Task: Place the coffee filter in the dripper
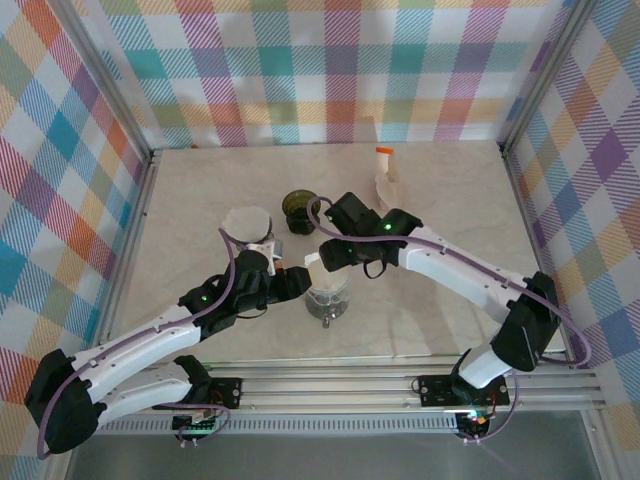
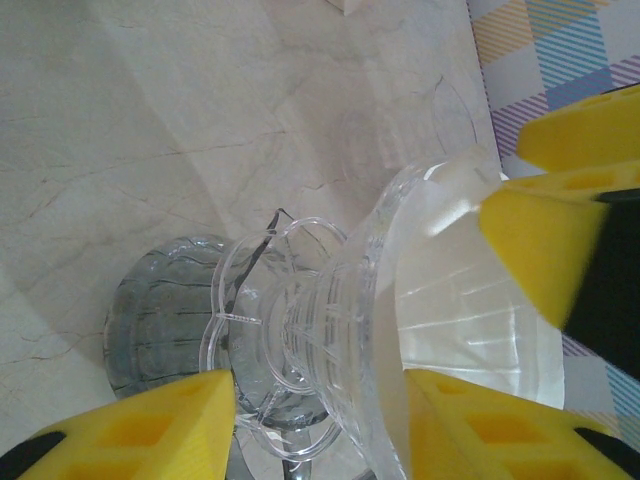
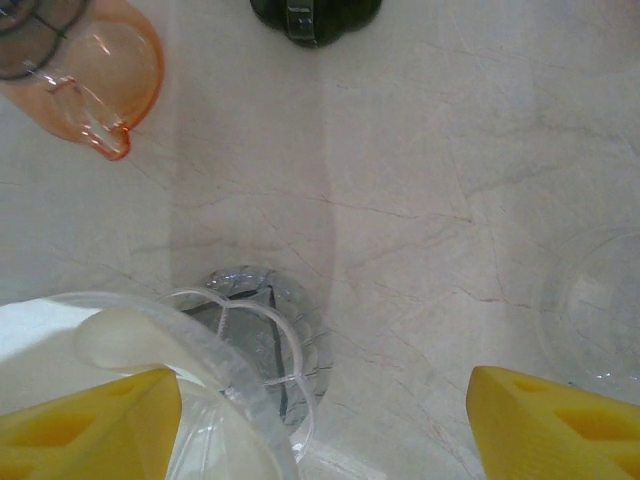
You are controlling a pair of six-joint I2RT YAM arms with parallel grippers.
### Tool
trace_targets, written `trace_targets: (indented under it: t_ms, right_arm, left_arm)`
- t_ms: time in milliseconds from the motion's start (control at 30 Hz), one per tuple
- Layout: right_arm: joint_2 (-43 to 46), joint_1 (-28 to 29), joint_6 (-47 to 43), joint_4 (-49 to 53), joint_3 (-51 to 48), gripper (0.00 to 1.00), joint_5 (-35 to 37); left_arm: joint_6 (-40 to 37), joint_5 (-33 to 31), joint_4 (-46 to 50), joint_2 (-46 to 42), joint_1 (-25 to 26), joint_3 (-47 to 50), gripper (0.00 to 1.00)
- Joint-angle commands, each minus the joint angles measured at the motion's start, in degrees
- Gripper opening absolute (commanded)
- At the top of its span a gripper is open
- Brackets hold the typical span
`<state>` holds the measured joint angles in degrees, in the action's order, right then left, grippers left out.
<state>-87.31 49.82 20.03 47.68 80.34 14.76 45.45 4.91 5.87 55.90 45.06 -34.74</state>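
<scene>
The clear plastic dripper (image 1: 328, 296) sits on a glass server (image 2: 165, 320) in the middle of the table. A white coffee filter (image 2: 455, 300) lies inside its cone, and its edge shows in the right wrist view (image 3: 50, 330). My left gripper (image 1: 300, 283) comes in from the left. Its yellow fingers (image 2: 160, 425) are part open beside the dripper. My right gripper (image 1: 335, 262) hovers open over the dripper's rim (image 3: 325, 400). One of its fingers (image 2: 545, 250) is at the filter's edge and the other is over bare table.
A dark green dish (image 1: 299, 205) and a round white object (image 1: 247, 222) lie behind the dripper. An orange-capped white item (image 1: 386, 172) stands at the back right. An orange-tinted clear cup (image 3: 100, 55) and a clear glass piece (image 3: 600, 310) are close by. Checked walls enclose the table.
</scene>
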Motion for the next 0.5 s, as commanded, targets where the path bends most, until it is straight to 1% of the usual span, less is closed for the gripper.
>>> trace_targets:
  t_ms: [0, 167, 467]
  right_arm:
    - [6.2, 0.2, 1.8, -2.5, -2.1, 0.76, -1.6]
    - [12.6, 0.2, 3.5, -4.8, -5.7, 0.76, -0.4]
    - [16.6, 0.2, 6.3, -5.3, -10.0, 0.76, 1.3]
  left_arm:
    - [0.3, -0.3, 1.3, -0.1, -0.6, 0.2, 0.49]
    - [0.6, 0.0, 0.8, 0.4, -0.6, -0.1, 0.52]
    - [0.5, 0.0, 1.9, -1.4, -0.5, -2.1, 0.63]
